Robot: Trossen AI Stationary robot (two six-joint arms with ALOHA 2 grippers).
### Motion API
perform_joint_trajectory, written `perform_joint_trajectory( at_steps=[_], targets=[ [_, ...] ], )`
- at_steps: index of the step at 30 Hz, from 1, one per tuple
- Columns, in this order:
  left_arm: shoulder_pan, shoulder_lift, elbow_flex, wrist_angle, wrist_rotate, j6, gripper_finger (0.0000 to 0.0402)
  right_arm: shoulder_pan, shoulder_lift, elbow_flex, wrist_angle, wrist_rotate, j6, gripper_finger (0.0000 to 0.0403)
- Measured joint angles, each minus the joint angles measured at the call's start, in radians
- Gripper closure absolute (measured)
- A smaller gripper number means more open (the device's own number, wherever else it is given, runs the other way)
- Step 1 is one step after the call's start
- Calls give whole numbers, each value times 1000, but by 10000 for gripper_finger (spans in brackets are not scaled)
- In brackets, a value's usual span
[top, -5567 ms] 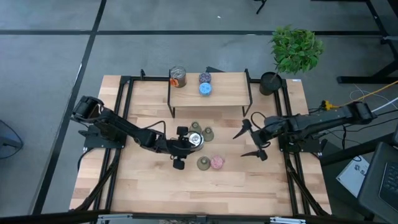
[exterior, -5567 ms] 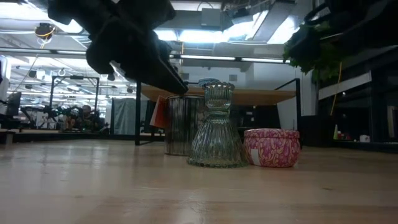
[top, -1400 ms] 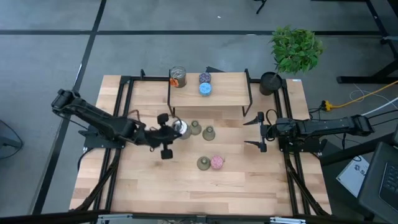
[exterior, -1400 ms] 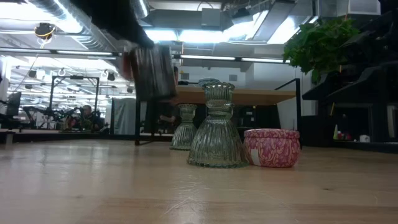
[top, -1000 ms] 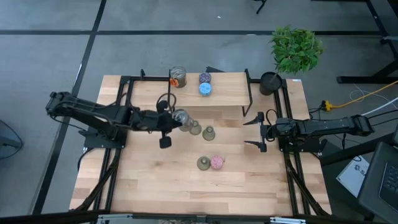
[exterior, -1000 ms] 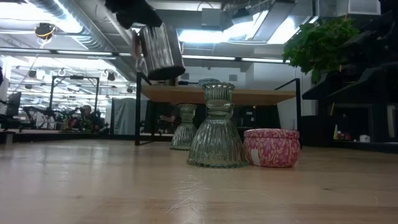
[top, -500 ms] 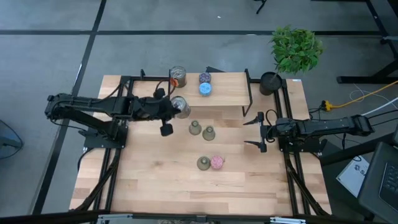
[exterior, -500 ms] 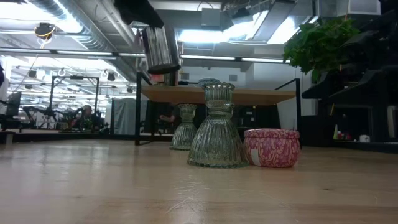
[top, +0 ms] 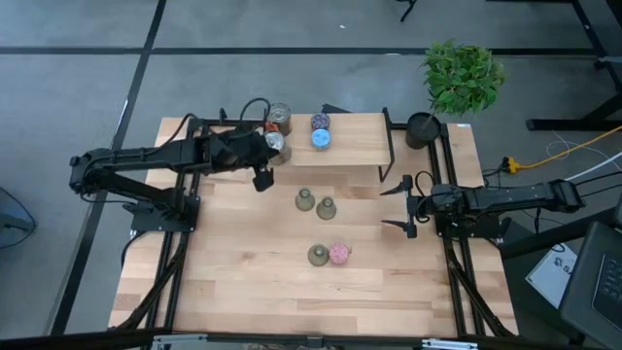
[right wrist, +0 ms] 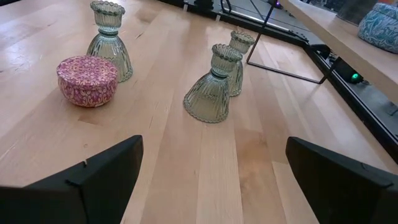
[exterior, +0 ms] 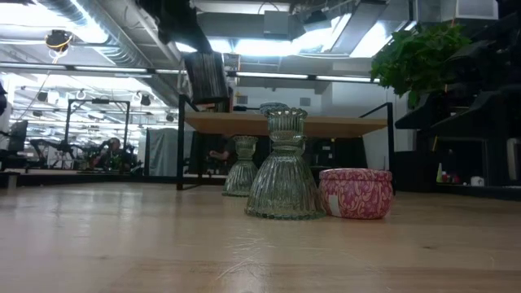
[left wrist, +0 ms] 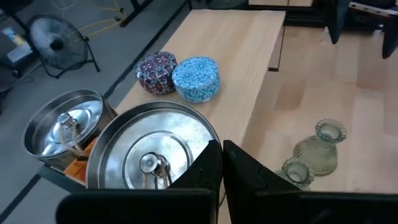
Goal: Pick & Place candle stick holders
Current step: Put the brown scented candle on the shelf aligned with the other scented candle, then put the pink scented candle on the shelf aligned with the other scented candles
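My left gripper (top: 266, 149) is shut on a silvery can-like holder (top: 276, 144), held in the air over the left end of the raised wooden shelf (top: 355, 148). A second silvery can (top: 279, 119) stands on the shelf beside it, with the purple holder (top: 321, 122) and the blue holder (top: 320, 139). Three green vase-shaped holders (top: 305, 200) (top: 327, 207) (top: 318, 256) and the pink holder (top: 339, 254) stand on the table. My right gripper (top: 403, 206) is open and empty at the table's right side. My left gripper holds the silvery can by its open top rim (left wrist: 200, 148). One finger (left wrist: 206, 169) stands inside the can and the other (left wrist: 252, 177) outside its wall. The can (exterior: 207, 77) hangs below the gripper, nearly upright, clear of the shelf top.
A black pot (top: 421, 128) with a green plant (top: 462, 73) stands at the table's far right corner. The shelf's black legs (top: 267, 165) (top: 392, 156) stand on the table. Bare wood lies along the near half of the table (top: 292, 301).
My left gripper has carried the silvery can toward the table's far edge, from the table near the two vases to above the shelf's left end. The can has been lifted off the table.
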Motion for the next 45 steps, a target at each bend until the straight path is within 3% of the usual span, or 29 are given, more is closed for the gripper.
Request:
perform_joint_trajectory(
  at_steps=[10, 26, 39, 45],
  targets=[
    [50, 1, 0, 1, 8, -6, 400, 0, 0, 0, 0, -2, -16, 5],
    [87, 106, 0, 62, 4, 31, 397, 0, 0, 0, 0, -2, -23, 5],
    [84, 99, 0, 67, -33, 63, 295, 0, 0, 0, 0, 1, -23, 5],
    [16, 15, 35, 67, -49, 94, 275, 0, 0, 0, 0, 1, -23, 5]
  ],
)
